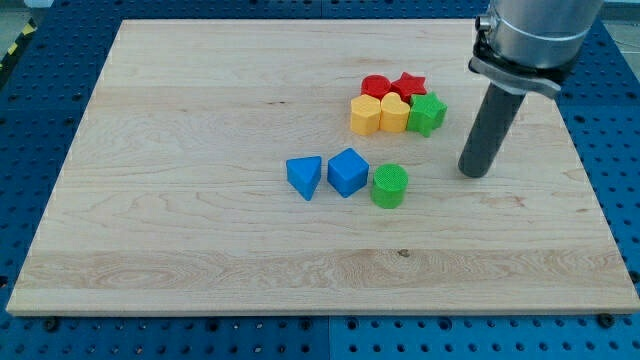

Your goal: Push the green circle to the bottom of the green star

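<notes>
The arm has no jaws, so nothing is gripped; it ends in a dark rod whose tip (476, 172) rests on the wooden worktop (180, 200). The green star (427, 113) serves as the landmark. The tip stands to the view's right of the star and a little lower, apart from it and touching no block. The green circle (389, 186) lies below the star and slightly to its left, well apart from it. Just left of the circle sits a blue cube (348, 171), and further left a blue triangle (305, 176). Touching the star's left side is a yellow heart (395, 113), with a yellow block (366, 116) beside that. Above the yellow pair lie a red star (408, 85) and a red circle (377, 86).
</notes>
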Robot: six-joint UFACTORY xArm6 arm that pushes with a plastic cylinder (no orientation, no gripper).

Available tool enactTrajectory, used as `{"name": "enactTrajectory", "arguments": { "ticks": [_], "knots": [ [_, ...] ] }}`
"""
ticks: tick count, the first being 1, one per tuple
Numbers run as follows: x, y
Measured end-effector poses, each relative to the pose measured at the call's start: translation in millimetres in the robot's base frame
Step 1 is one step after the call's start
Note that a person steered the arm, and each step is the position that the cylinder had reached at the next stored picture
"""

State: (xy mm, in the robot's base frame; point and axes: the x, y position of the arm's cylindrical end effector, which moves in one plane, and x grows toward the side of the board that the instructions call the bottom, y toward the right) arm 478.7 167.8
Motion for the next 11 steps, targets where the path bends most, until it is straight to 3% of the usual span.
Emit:
{"name": "enactTrajectory", "arguments": {
  "ticks": [6,8,10,11],
  "knots": [
    [53,-13],
    [78,-54],
    [68,-136],
    [44,-135]
  ]
}}
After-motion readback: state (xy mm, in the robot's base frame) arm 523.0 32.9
